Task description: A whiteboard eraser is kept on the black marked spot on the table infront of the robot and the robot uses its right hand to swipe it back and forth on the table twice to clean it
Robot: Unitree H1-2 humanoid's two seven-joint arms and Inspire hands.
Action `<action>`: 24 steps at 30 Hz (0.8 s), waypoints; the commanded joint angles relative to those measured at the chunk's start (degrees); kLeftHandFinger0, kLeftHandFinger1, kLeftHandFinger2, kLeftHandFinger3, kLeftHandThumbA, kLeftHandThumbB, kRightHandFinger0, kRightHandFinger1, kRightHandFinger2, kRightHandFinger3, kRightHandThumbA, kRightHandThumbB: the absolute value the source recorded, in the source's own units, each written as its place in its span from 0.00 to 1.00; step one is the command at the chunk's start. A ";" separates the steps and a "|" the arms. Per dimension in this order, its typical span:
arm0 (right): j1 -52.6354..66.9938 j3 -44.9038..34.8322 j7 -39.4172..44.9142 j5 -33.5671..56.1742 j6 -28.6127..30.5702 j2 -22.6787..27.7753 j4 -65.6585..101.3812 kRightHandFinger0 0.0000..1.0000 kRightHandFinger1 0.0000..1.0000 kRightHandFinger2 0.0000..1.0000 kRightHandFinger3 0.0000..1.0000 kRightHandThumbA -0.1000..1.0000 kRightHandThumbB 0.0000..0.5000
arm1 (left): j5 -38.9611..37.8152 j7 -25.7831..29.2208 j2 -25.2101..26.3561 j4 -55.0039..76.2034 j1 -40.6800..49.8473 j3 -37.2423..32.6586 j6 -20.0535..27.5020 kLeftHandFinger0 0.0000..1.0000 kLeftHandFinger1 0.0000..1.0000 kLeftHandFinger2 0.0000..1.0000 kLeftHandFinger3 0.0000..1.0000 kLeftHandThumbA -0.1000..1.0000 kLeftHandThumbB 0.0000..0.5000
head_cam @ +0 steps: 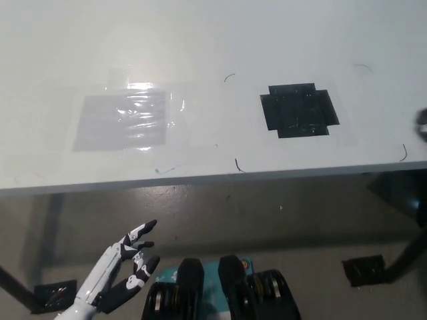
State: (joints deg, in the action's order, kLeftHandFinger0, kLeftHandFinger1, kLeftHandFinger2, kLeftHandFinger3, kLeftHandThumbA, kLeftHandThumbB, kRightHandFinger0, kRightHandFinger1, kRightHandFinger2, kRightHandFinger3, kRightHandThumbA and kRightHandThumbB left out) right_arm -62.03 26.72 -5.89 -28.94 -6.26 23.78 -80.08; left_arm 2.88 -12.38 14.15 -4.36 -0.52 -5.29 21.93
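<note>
One white table (213,40); one black marked spot (298,110); one taped clear plastic patch (120,120); one white left hand (115,273)

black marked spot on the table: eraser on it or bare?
Bare: the black cross-shaped marked spot on the white table shows fully, no eraser on it.

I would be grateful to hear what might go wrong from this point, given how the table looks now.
1. No eraser shows on the black spot, so a swipe may clean nothing.
2. The right hand is barely in view at the right edge, so its grip cannot be checked.
3. The left hand rests open below the table, near its edge.
</note>
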 commanded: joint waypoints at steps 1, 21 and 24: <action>-5.79 0.58 -0.09 -0.36 0.54 -9.15 1.02 0.03 0.08 0.17 0.41 0.96 0.69 | 0.25 0.09 0.63 2.05 -0.56 0.38 0.52 0.88 1.00 1.00 1.00 0.73 0.61; -6.78 3.26 0.24 -2.03 -0.77 -15.90 -0.74 0.20 0.26 0.29 0.47 0.98 0.66 | -0.75 -0.26 1.14 2.40 -0.44 0.75 0.17 0.88 1.00 1.00 1.00 0.73 0.63; -5.92 3.63 0.14 -1.97 -0.79 -14.70 -0.84 0.07 0.08 0.15 0.41 0.96 0.68 | -0.75 -0.31 1.16 2.65 -0.33 0.73 0.00 0.88 1.00 1.00 1.00 0.73 0.62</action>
State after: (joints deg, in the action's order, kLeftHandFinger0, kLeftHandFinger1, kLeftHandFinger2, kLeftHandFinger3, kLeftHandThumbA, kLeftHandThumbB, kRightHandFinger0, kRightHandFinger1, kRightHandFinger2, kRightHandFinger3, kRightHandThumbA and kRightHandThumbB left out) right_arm -67.16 29.39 -6.03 -29.43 -5.96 6.15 -80.51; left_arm 2.95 -12.43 14.30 -3.67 -0.78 -5.22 21.79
